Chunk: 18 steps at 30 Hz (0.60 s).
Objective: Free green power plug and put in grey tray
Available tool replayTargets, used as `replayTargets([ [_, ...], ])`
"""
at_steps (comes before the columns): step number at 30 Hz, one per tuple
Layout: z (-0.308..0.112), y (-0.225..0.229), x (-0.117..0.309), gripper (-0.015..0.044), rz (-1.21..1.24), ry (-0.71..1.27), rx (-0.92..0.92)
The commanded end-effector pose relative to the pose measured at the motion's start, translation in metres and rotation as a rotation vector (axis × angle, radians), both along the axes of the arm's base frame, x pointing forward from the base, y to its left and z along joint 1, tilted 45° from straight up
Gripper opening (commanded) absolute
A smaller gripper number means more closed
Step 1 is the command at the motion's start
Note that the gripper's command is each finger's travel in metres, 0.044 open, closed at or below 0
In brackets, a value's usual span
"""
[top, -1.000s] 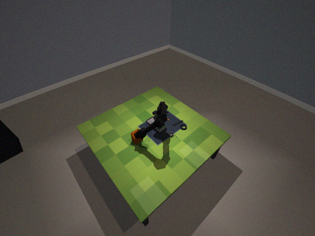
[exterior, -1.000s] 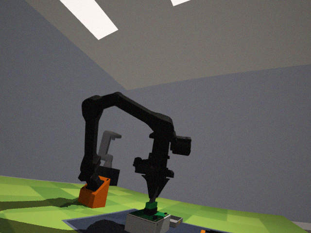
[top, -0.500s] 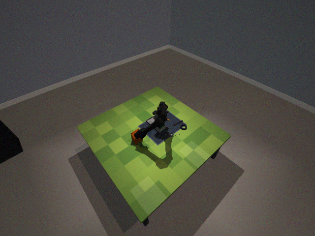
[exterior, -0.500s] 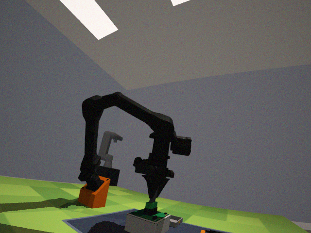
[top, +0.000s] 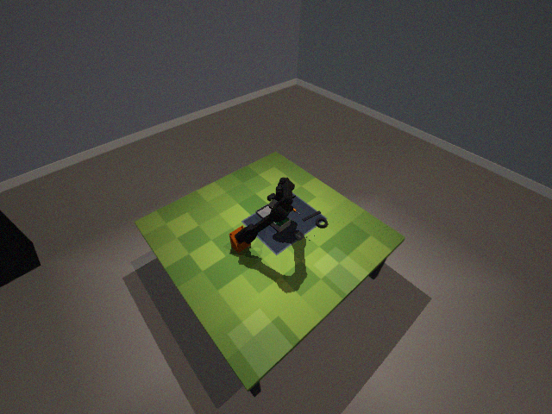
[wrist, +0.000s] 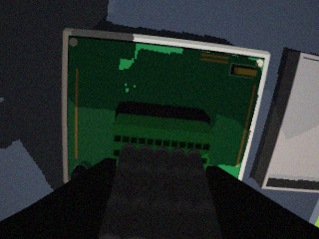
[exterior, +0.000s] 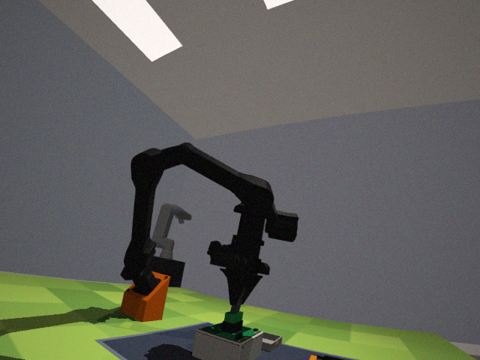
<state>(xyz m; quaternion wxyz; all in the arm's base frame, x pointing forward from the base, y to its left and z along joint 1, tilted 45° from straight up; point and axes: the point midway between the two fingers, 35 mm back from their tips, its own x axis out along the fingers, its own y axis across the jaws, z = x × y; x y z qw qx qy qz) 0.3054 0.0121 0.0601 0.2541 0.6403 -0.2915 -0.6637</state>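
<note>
The green power plug (exterior: 233,317) (wrist: 161,130) sits on the black socket (exterior: 232,325) of the circuit board (exterior: 249,331) (wrist: 95,129), looking about upright. How deep it is seated cannot be told. My gripper (exterior: 235,306) (wrist: 161,173) points down and is open just above the plug, around its cables, one finger at each side in the wrist view. A dark cable bundle (wrist: 159,199) rises from the plug between the fingers and hides part of it. The board lies on a pale block (exterior: 219,344). The grey tray (top: 264,211) (exterior: 273,344) (wrist: 299,115) stands beside it, at the right in the wrist view.
The board block and tray stand on a blue mat (top: 276,246) (exterior: 127,343). A black ring (top: 321,222), a dark bar (top: 310,216) and a small orange-tipped item (top: 295,210) lie at the mat's right side. My orange base (top: 238,241) (exterior: 144,306) stands beside the mat.
</note>
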Motion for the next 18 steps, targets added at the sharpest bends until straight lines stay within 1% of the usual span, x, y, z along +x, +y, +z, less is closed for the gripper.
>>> replayTargets([
  [1, 0.017, 0.007, -0.001, 0.0000, 0.027, -0.023, 0.118],
  [4, 0.020, 0.005, -0.001, 0.0000, 0.027, -0.024, 0.157],
  [7, 0.019, 0.007, -0.001, 0.0000, 0.027, -0.024, 0.140],
  [15, 0.007, 0.020, 0.000, 0.0000, 0.028, -0.014, -0.069],
  [18, 0.004, 0.023, 0.000, 0.0000, 0.027, -0.012, -0.114],
])
